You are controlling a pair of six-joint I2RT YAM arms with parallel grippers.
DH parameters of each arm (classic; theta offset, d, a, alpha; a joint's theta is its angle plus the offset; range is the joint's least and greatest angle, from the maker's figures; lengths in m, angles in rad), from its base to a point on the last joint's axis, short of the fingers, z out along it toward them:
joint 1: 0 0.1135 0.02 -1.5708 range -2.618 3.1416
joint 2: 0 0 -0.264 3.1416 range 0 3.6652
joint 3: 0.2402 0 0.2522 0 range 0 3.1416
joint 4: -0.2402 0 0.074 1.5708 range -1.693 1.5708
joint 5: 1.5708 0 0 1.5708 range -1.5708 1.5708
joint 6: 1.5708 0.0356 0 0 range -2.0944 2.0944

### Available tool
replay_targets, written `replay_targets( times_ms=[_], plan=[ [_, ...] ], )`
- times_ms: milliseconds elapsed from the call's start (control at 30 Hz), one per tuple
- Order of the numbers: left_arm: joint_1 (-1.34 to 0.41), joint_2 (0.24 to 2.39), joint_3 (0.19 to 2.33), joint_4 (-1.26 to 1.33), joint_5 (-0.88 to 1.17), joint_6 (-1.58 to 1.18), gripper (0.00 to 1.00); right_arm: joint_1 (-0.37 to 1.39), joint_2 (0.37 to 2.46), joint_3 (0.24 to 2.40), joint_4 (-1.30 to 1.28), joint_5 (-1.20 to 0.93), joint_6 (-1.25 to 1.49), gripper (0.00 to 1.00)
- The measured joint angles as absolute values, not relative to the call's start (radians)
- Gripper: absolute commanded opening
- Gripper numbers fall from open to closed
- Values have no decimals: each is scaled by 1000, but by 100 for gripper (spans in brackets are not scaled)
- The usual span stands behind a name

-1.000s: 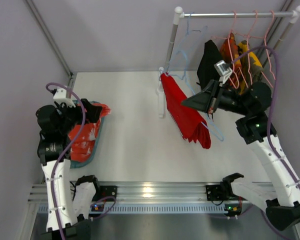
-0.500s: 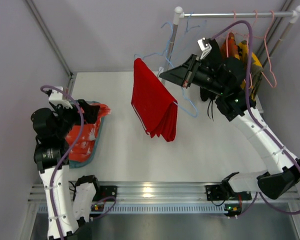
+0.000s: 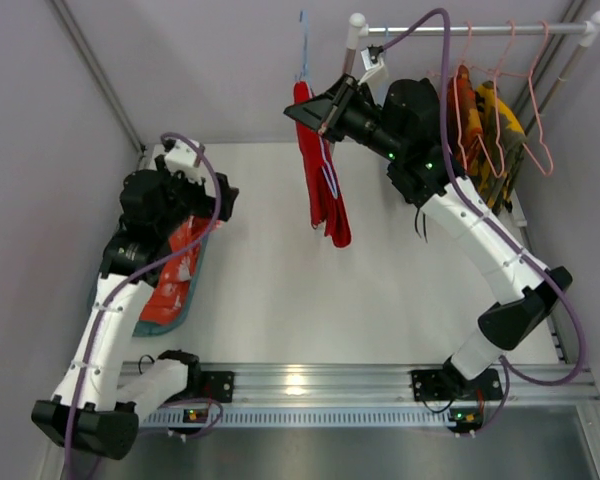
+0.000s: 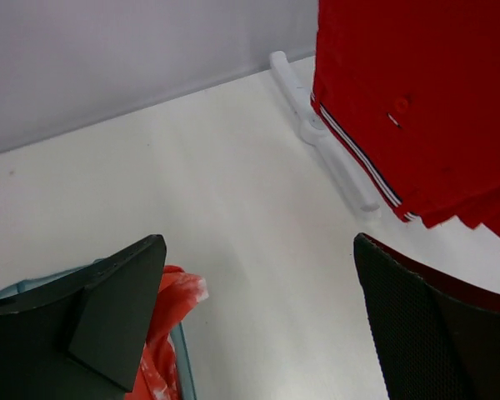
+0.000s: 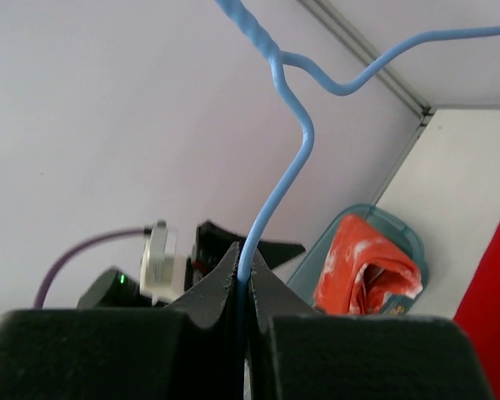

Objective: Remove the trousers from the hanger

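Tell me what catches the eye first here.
The bright red trousers, hanging mid-air at the back centre from a blue hanger pinched in the shut right tool. Next, the blotchy orange-red trousers heaped in a teal tray at the left, near the open left tool.

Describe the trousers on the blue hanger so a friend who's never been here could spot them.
Find the clothes rail at the back right. Just left of its post, the right fingers pinch a blue hanger, and red trousers hang from it. They are bright red with white side stripes, unlike the blotchy orange-red pair in the left tray or the yellow-orange clothes on the rail.
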State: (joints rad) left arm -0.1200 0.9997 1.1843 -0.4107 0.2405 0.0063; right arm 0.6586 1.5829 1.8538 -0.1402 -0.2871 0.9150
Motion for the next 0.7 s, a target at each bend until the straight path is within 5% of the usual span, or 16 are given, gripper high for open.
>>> replay_targets(
  times_ms=[500, 700],
  plan=[
    [-485, 918, 995, 21, 58, -66, 97, 715, 1750, 2054, -157, -123, 870, 0],
    [-607, 949, 982, 118, -30, -84, 86, 738, 1784, 2083, -161, -117, 855, 0]
  ],
)
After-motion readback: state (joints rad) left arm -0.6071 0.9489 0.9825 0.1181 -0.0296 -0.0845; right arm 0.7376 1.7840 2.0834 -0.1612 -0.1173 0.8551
